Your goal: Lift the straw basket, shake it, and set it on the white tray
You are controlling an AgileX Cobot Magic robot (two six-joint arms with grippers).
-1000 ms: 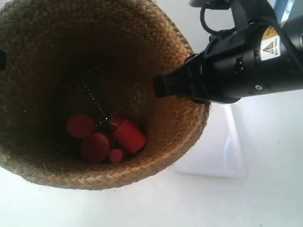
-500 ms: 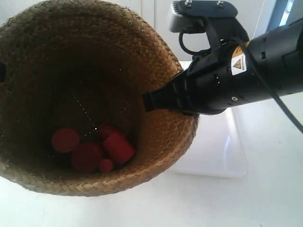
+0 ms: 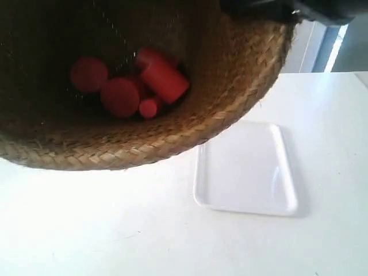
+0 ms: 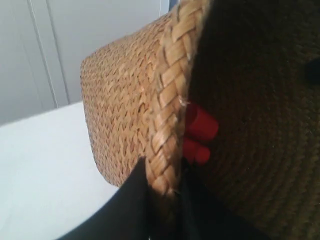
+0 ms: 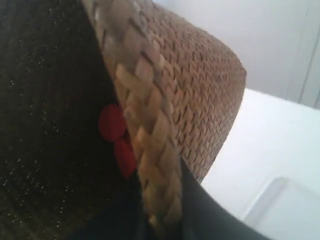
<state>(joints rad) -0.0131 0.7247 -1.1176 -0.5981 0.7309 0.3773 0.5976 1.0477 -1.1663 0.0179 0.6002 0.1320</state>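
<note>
The straw basket [image 3: 230, 86] hangs in the air close to the exterior camera, filling that view's upper left, with several red pieces [image 3: 129, 83] lying in its dark inside. The white tray [image 3: 247, 169] lies flat on the table below and to the right of it, bare. My left gripper [image 4: 164, 200] is shut on the braided rim [image 4: 170, 100], one finger outside, one inside. On the opposite side my right gripper [image 5: 157, 210] is shut on the rim [image 5: 145, 115] the same way. The arm at the exterior view's right [image 3: 287, 8] barely shows at the top edge.
The white table [image 3: 172, 241] spreads beneath the basket and around the tray. A pale wall or cabinet front [image 4: 75, 50] stands behind. The tray's corner [image 5: 290, 210] shows in the right wrist view.
The basket has risen sharply and now fills the top of the exterior view; the red pieces inside have moved up with it. The black arm has left most of the frame, uncovering the whole tray.
</note>
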